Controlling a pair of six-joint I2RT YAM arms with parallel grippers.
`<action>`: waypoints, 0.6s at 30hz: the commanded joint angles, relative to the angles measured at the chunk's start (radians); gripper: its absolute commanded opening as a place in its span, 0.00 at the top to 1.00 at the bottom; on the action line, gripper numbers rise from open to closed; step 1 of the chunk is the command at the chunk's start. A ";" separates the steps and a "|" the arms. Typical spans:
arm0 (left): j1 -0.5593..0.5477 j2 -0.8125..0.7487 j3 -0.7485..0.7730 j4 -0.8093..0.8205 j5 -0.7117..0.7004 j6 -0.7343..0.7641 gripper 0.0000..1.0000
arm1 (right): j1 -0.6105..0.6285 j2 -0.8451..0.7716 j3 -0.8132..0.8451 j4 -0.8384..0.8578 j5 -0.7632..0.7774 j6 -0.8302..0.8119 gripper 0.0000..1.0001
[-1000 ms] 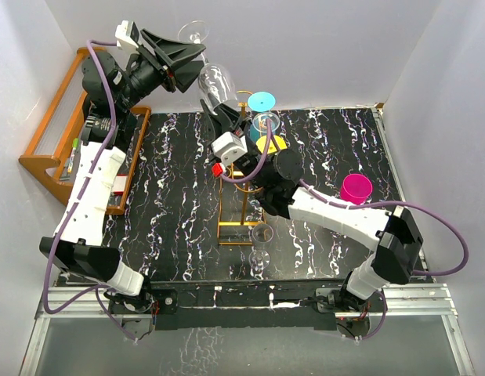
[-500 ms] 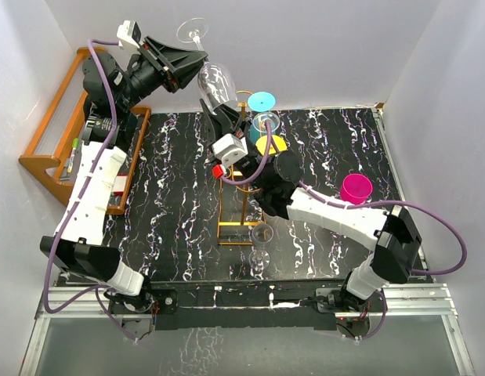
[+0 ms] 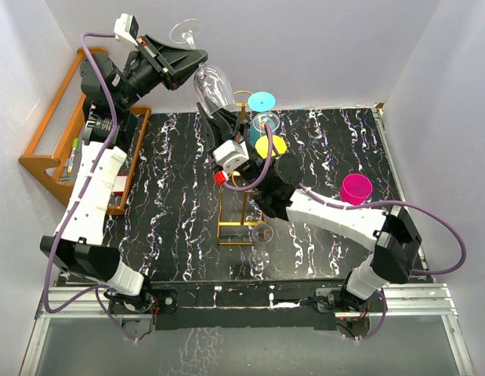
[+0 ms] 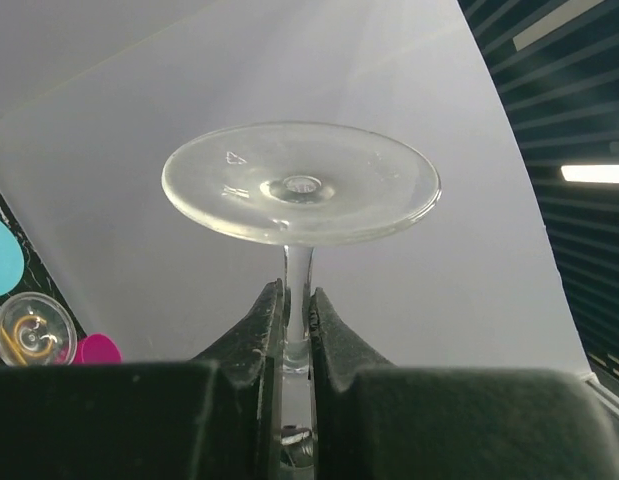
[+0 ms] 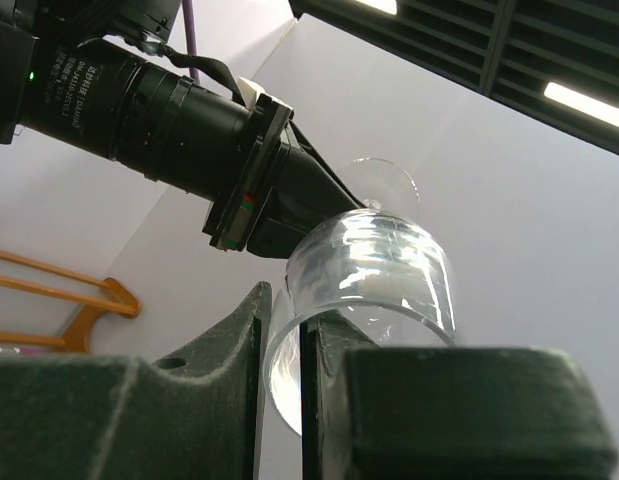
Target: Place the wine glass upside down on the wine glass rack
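The clear wine glass [image 3: 213, 88] hangs in the air near the back wall, tilted, its foot [image 4: 300, 183] up and away from the table. My left gripper [image 3: 193, 53] is shut on its stem, and the pads [image 4: 272, 315] press the stem from both sides just under the foot. Pinching the bowl's rim [image 5: 379, 270] from below is my right gripper [image 3: 223, 117], one finger inside the bowl and one outside. The golden wire wine glass rack [image 3: 226, 224] stands on the table just beneath and in front of the glass, partly hidden by the right arm.
A brown wooden shelf [image 3: 50, 133] sits at the left wall. Cyan [image 3: 262, 101], yellow [image 3: 270, 145] and magenta [image 3: 356, 189] cups stand around the rack, with another glass [image 3: 266, 121] between them. One more glass is at the rack's near end.
The left gripper has shut on the stem. Both arms and the glass have barely moved.
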 commanded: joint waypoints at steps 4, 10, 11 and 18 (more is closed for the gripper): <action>-0.005 -0.036 0.018 0.138 0.017 0.053 1.00 | 0.055 0.028 0.020 0.008 -0.005 0.039 0.92; -0.006 -0.035 0.044 0.134 0.020 0.113 1.00 | 0.090 0.069 0.038 0.010 0.010 0.031 0.92; -0.007 -0.037 0.046 0.135 0.020 0.118 1.00 | 0.093 0.074 0.041 0.006 0.003 0.031 0.92; -0.013 -0.037 0.061 0.137 0.020 0.136 1.00 | 0.110 0.115 0.080 -0.016 -0.029 0.035 0.92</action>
